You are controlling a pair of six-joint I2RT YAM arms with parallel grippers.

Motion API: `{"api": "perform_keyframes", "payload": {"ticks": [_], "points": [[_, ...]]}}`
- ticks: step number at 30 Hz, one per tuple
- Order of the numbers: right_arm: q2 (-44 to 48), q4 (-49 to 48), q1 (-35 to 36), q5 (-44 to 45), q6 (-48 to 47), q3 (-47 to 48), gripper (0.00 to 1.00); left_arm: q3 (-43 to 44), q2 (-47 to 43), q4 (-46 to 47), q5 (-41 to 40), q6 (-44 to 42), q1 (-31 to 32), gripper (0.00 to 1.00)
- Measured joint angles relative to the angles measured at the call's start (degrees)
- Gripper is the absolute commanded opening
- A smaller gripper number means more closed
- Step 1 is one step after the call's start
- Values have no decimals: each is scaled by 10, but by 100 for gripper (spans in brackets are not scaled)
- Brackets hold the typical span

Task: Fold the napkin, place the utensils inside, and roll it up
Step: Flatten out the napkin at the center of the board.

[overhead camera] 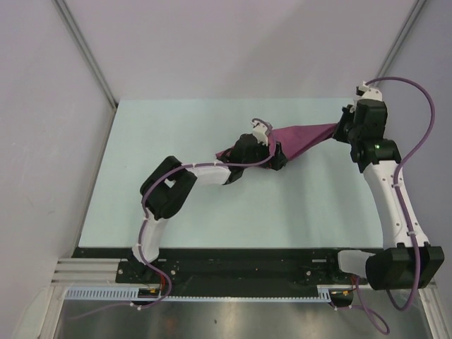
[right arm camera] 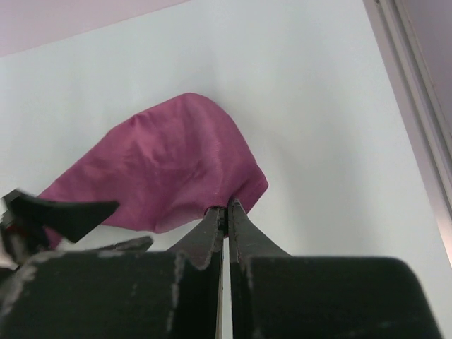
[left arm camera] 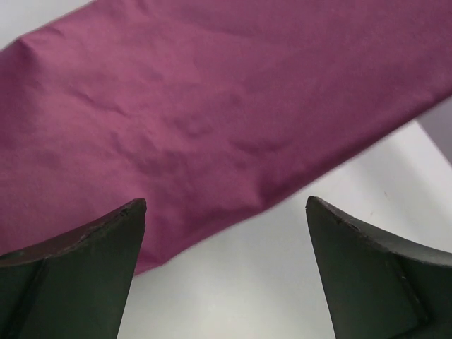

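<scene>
**Napkin stretched between two arms, pinched at one end only**

The napkin [overhead camera: 304, 138] lies towards the far right of the pale surface [overhead camera: 176, 212], drawn into a narrow plum band that runs from the middle of the surface to the right arm. Its right tip sits in the right end effector [overhead camera: 340, 131]. In the right wrist view, that end effector [right arm camera: 226, 212] has its two fingers pressed together on the cloth's edge, and the napkin [right arm camera: 169, 169] bulges away from the pinch in a rounded fold.

The left end effector [overhead camera: 275, 154] sits over the band's other end and hides that part from the overhead camera; a small flap of cloth shows on its left side. In the left wrist view, this end effector [left arm camera: 226, 203] is released, with its dark fingers [left arm camera: 78, 268] spread wide. The napkin [left arm camera: 212, 106] fills the upper part of that view, lightly creased. The left finger overlaps the cloth's lower edge, and the right finger stands over bare surface. Whether the left finger touches the cloth cannot be told.

A dark part of the left arm juts in at the left edge of the right wrist view, in front of the cloth. Purple cables [overhead camera: 417, 92] loop along both arms. Grey walls [overhead camera: 42, 141] enclose the surface on three sides, and a metal rail [overhead camera: 233, 296] runs along the near edge by the arm bases.
</scene>
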State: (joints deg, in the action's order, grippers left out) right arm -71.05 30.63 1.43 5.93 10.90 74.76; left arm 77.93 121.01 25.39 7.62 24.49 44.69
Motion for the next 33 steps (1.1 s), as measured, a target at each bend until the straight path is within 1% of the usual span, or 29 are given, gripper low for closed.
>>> {"api": "perform_keyframes", "payload": {"ticks": [5, 7, 9, 12, 15, 18, 21, 24, 26, 28, 31, 33], "points": [[48, 9, 33, -8, -10, 5, 0, -9, 13, 69, -1, 19, -15, 99], [70, 5, 50, -7, -19, 7, 0, -32, 2, 99, -4, 21, -20, 100], [95, 2, 67, -8, -25, 7, 0, -78, -28, 109, -16, 26, -27, 100], [130, -9, 92, -14, -31, 8, 0, -188, -116, 119, -37, 42, -38, 100], [151, -19, 126, -25, -35, 26, 0, -311, -256, 127, -56, 37, -46, 100], [150, -39, 179, -35, -39, 56, 0, -351, -372, 103, -58, 24, -49, 100], [133, -66, 235, -40, -41, 79, 0, -384, -484, 103, -39, 20, -47, 100], [100, -89, 279, -34, -44, 93, 0, -413, -544, 99, -23, 23, -40, 100], [68, -98, 291, -22, -46, 99, 0, -418, -549, 91, -13, 24, -33, 100], [37, -101, 286, -5, -46, 100, 0, -419, -534, 78, -5, 24, -23, 100], [-9, -106, 239, -1, -40, 84, 0, -419, -496, 49, 1, 11, -6, 100], [-28, -113, 188, -12, -29, 55, 0, -419, -470, 29, 0, -7, 8, 100]]}}
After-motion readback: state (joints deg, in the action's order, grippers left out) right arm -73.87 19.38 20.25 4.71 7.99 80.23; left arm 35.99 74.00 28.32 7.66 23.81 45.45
